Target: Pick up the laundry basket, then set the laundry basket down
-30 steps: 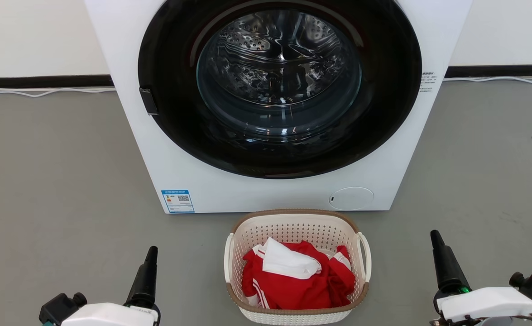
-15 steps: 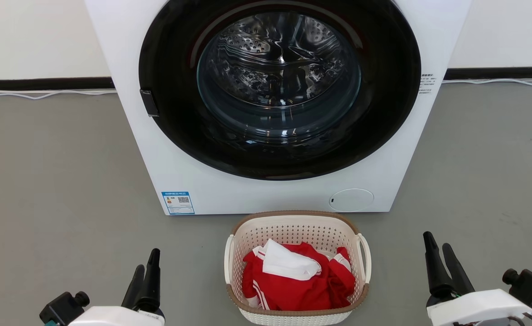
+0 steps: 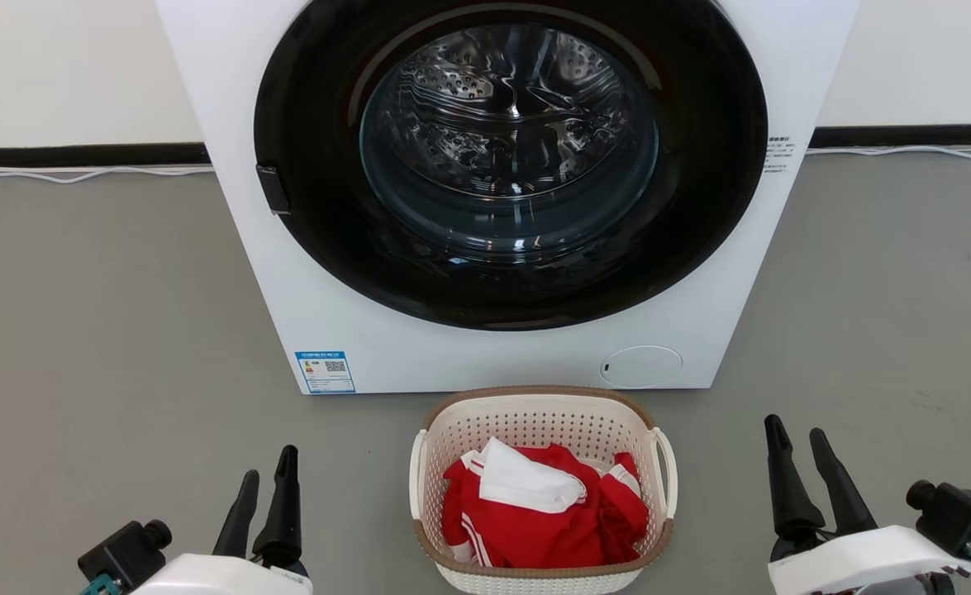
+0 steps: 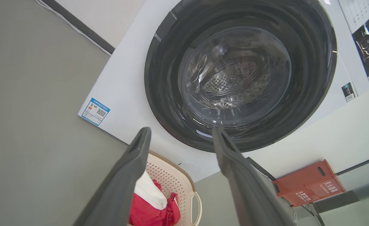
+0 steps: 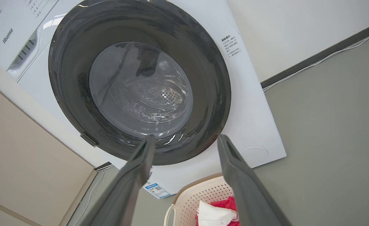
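My left claw (image 3: 268, 464) hangs low at my left side, its two dark fingers spread apart with nothing between them. My right claw (image 3: 795, 427) sits at my right side in the same way, jaws parted and empty.

Between the two, well apart from each, the laundry basket (image 3: 535, 423) rests on the grey floor (image 3: 105, 330). It stands just in front of the white washing machine (image 3: 353, 314), below the dark-ringed glass door (image 3: 508, 165), through which the steel drum shows. The basket is cream and perforated with a brown woven-look rim. One white loop handle (image 3: 416, 471) faces my left claw and its twin faces my right. Inside lies a red garment (image 3: 551, 529) with white stripes, and a white cloth (image 3: 526, 483) lies on top of it. Neither claw touches the basket.

On the machine's front, a blue label (image 3: 325, 372) sits at the lower corner toward my left. A round cap (image 3: 640, 365) sits low toward my right.

From my left wrist, my fingers frame the bottom of the door, and a corner of the basket shows between them. A red box (image 4: 310, 183) stands by the wall beyond the machine. From my right wrist, the basket's rim and the white cloth show low between my open fingers.
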Tool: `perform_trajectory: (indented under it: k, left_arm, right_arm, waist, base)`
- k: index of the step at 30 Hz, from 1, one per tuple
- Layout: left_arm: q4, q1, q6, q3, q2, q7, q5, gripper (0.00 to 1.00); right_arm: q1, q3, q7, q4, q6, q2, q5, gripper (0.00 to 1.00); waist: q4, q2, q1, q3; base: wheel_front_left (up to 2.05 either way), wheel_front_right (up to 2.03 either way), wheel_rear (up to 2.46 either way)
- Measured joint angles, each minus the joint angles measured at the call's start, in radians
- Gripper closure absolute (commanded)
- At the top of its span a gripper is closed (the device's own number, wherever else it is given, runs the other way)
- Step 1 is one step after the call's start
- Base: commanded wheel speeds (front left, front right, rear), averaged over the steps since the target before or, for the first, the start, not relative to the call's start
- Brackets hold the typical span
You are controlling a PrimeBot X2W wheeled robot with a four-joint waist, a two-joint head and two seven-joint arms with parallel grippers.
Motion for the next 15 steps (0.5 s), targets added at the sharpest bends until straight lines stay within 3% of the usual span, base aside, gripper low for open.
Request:
perform_trajectory:
  k: [15]
  left_arm:
    - [-0.029, 0.014, 0.009, 0.001, 0.002, -0.043, 0.161, 0.0]
  right_arm:
    - [0.0, 0.01, -0.04, -0.012, 0.0, -0.003, -0.173, 0.0]
  waist:
    - [-0.004, 0.0, 0.0, 0.003]
  base:
    - [0.0, 0.0, 0.0]
